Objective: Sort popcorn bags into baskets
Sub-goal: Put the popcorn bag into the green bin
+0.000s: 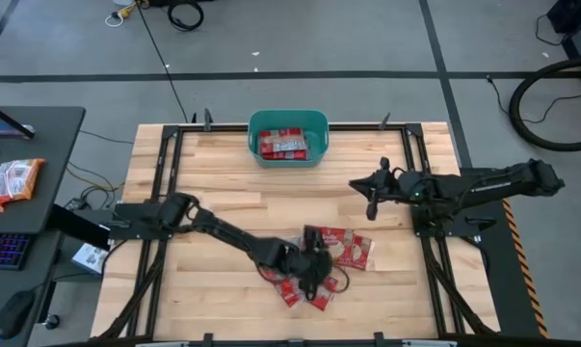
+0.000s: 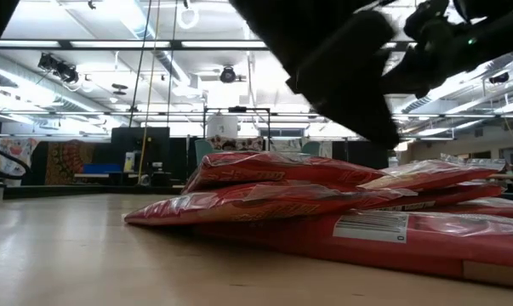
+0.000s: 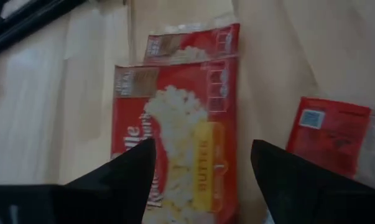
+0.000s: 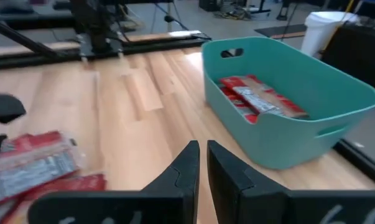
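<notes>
Lower popcorn bags [image 1: 321, 275] half hidden beneath the left arm [image 1: 232, 236], their labels unreadable.

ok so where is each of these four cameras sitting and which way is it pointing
High view: above the table, straight down; both arms, the left gripper over the popcorn bags, the right gripper waiting.
Low view: table height, level across the bag pile; dark arm parts overhead.
Left wrist view: on the left arm, facing down between its open fingers at a butter popcorn bag.
Right wrist view: past its shut gripper toward the teal basket.
Shared: high and right wrist views both show the basket holding bags.
</notes>
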`<state>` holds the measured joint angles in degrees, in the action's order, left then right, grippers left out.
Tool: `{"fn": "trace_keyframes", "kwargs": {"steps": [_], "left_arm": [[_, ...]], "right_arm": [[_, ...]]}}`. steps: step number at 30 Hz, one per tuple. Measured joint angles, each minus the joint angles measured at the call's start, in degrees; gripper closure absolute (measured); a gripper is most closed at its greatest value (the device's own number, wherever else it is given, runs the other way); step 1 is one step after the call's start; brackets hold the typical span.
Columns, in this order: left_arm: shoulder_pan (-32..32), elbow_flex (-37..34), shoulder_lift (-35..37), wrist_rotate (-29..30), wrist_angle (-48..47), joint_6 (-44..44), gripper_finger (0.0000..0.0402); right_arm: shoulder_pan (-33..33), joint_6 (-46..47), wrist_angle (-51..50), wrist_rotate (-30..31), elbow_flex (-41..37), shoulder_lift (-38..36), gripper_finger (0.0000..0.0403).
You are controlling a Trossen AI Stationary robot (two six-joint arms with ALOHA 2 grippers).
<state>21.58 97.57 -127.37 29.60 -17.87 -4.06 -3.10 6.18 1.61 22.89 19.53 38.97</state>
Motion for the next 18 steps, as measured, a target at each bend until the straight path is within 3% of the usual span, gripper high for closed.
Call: {"fn": "trace_keyframes", "kwargs": {"steps": [8,14,18], "left_arm": [[1.0,1.5,-3.8,7.3,0.7,-0.1,0.0134],[0.7,1.4,-4.9,7.5,0.7,-2.5,0.0134],[0.7,1.4,-5.4,4.5,2.4,-4.7,0.0136]], "right_arm": [[-4.2,1.9,-0.6,0.9,0.0,-0.5,0.0366],[-5.5,1.8,-1.6,1.5,0.0,0.4,0.0366],[-5.6,1.8,-2.4,1.6,0.0,1.1,0.0366]]}}
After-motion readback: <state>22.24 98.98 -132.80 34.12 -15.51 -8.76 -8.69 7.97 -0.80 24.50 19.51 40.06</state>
